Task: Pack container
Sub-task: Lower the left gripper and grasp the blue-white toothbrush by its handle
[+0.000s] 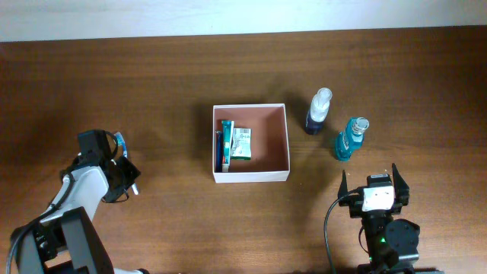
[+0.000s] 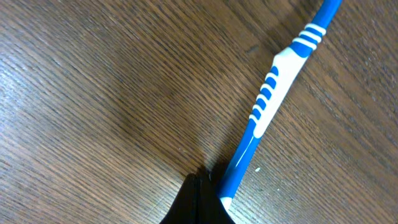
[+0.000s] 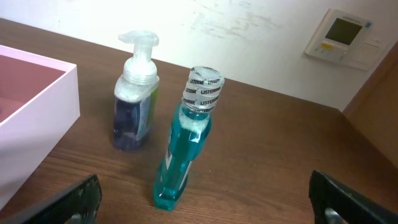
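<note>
Left tool point(image 2: 199, 193) at the toothbrush point(image 2: 267, 102); container point(image 1: 251, 177) sits well off to its right.
The left tool is closed together beside the toothbrush's end, whose handle runs diagonally away. The right tool point(image 1: 370, 181) is spread apart.

Table: dark brown wood point(image 1: 152, 84) with long streaked grain; it fills nearly the whole overhead view.
Far edge: a pale strip point(image 1: 228, 15) runs beyond the table top; it is the wall.
Wall: off-white point(image 3: 249, 37), rising behind the table, with faint scuffs and scratches.
Wall panel: a small white box point(image 3: 341, 36) with a greenish-grey screen, mounted on the wall.
Right side: a brown wooden surface point(image 3: 380, 87) just beside the panel.
Light: soft and even, with a dull sheen on the wood.
</note>
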Tool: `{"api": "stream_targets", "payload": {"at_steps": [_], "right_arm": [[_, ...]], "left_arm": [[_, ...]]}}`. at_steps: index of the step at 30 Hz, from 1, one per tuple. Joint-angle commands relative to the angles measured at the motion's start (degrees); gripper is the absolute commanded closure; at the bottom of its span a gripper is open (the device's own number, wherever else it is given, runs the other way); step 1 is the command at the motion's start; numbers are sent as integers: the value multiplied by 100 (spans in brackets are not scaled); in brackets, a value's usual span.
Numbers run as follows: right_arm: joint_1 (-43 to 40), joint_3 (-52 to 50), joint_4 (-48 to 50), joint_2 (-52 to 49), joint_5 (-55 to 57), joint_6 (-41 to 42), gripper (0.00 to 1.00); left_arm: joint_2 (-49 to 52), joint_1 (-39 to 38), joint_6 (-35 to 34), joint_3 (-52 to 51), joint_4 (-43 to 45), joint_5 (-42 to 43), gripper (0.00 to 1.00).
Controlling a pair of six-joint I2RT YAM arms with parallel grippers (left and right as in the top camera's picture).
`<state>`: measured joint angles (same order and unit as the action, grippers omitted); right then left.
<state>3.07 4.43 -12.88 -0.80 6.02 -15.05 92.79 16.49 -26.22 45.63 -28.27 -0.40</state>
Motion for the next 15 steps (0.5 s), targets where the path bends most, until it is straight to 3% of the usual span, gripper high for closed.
{"api": "stream_targets", "payload": {"at_steps": [1,13,15], "right_arm": [[-11,-48,4,59,68,7,2],[-11,-48,4,59,68,4,2],[-11,-48,4,59,68,7,2]], "left_arm": [[-192,20,258,-2,-94,105,100],[-925,-24,232,0,-278,111,99],[-925,-61,227,0,-205,142,90]]}}
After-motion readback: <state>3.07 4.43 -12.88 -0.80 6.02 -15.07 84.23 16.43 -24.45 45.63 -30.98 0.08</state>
